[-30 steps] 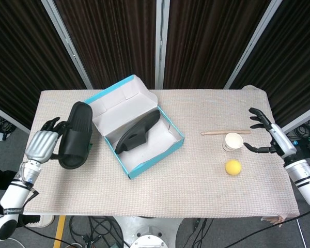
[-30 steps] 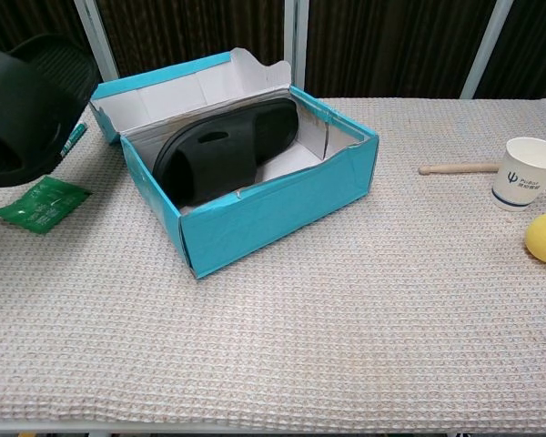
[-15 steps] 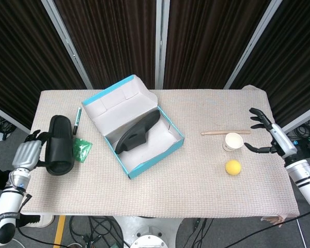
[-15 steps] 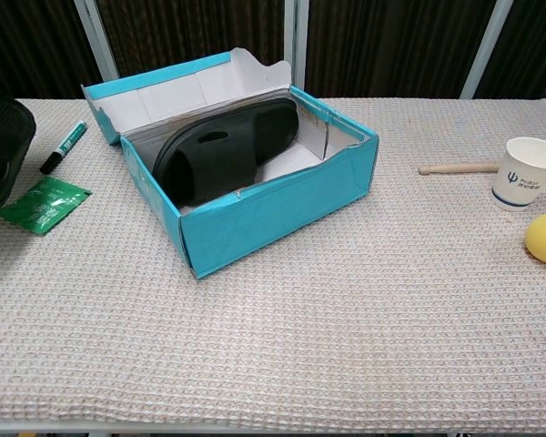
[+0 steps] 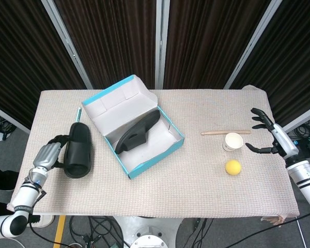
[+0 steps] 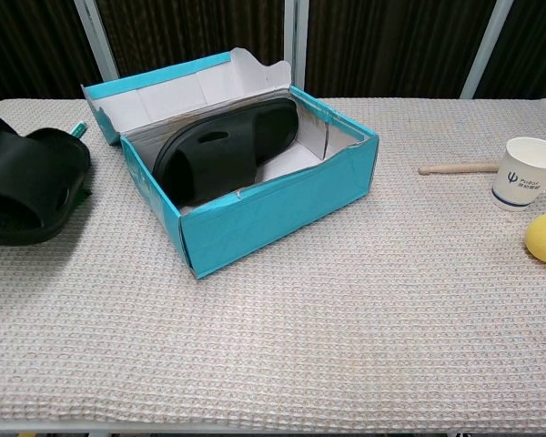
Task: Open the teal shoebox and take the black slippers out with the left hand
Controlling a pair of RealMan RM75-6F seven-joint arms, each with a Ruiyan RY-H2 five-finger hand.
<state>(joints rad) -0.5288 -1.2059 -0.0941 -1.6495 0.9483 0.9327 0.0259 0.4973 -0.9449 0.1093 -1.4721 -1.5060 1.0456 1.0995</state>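
The teal shoebox (image 5: 156, 156) stands open left of the table's centre, its lid (image 5: 116, 103) folded back. One black slipper (image 5: 137, 132) leans inside it, also plain in the chest view (image 6: 223, 150) behind the box's front wall (image 6: 273, 209). The other black slipper (image 5: 78, 150) lies on the cloth left of the box, and my left hand (image 5: 47, 155) grips its outer side with fingers curled over the top. In the chest view this slipper (image 6: 27, 182) sits at the left edge. My right hand (image 5: 271, 138) hovers open at the far right, holding nothing.
A paper cup (image 5: 233, 140), a wooden stick (image 5: 225, 133) and a yellow ball (image 5: 233, 167) lie near my right hand. A green marker (image 5: 77, 114) pokes out behind the outer slipper, which covers most of a green packet (image 6: 84, 191).
My left hand swung the slipper out to the far left, then brought it back and down onto the cloth over the green packet. The right hand stayed still.
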